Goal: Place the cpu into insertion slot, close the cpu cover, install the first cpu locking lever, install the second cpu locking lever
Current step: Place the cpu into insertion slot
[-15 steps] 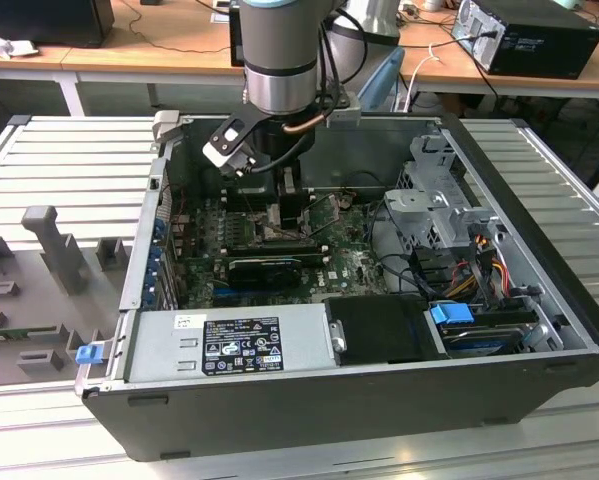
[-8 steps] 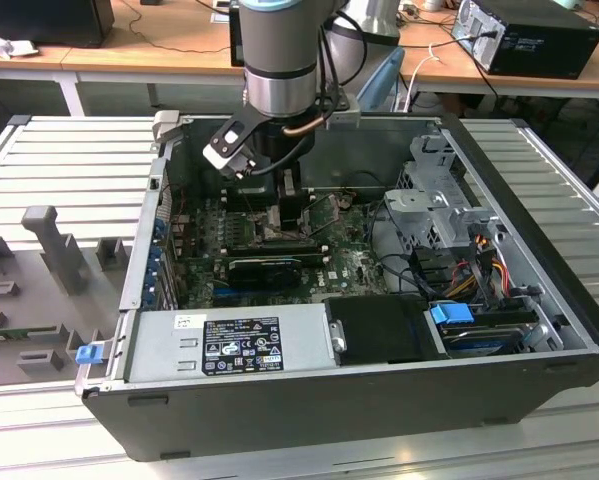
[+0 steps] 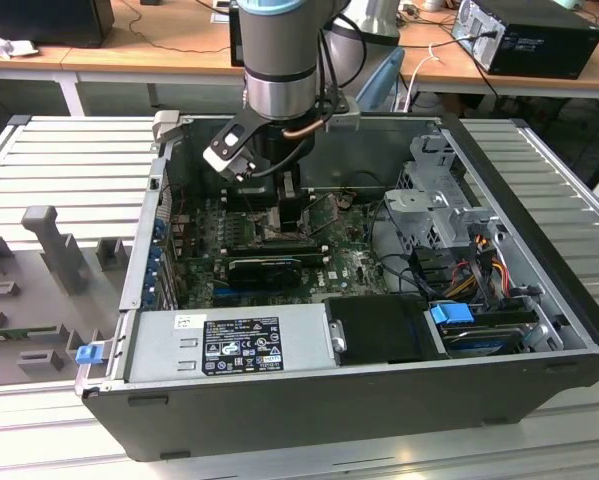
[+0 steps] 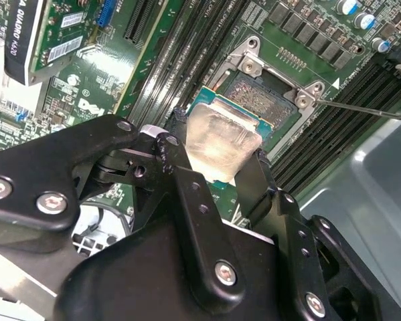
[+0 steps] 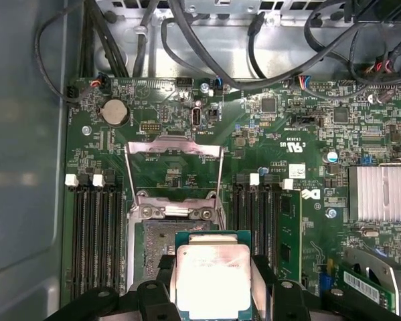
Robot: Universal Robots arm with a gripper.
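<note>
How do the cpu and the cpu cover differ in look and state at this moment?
The cpu is a solid pale silver plate; the cpu cover is a thin metal frame with an open window. The cpu is clamped by the gripper partly over the insertion slot; the cpu cover lies swung open beyond the slot, untouched. Both are square and metallic.

Robotics lab or electronics workshop. An open black metal desktop computer case (image 3: 359, 395) lies on a ribbed silver aluminium counter (image 3: 69, 160), and a grey cylindrical robot arm (image 3: 279, 70) reaches into it. Behind, a long pale wooden counter (image 3: 149, 62) carries a black boxy computer unit (image 3: 529, 35).
</note>
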